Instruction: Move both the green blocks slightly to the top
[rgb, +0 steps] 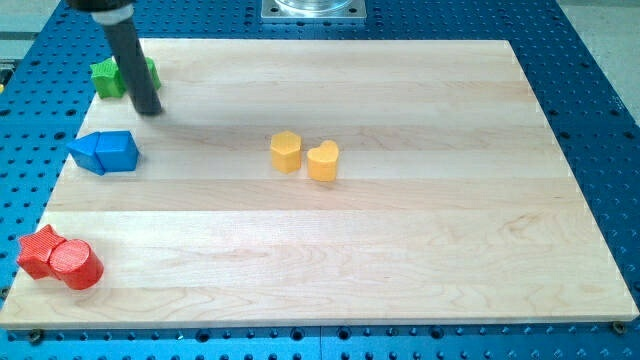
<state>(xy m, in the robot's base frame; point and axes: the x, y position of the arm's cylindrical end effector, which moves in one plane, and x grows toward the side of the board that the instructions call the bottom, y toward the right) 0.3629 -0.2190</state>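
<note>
Although partly hidden behind the rod, the green blocks (112, 77) sit together at the board's top-left corner, long axis indiscernible. My tip (148, 110), which grips nothing, rests just below them. Judged light, rigid and free-sliding; push against their lower faces.

You get bright, even light from overhead, with no harsh glare on the pale wooden counter (400, 220). Shadows are soft and short: a faint grey smear lies on the wood to the view's right of my tip (150, 110), and thin dark edges sit under the yellow blocks (305, 156). The rod looks slightly blurred; the rest stays reasonably sharp.
</note>
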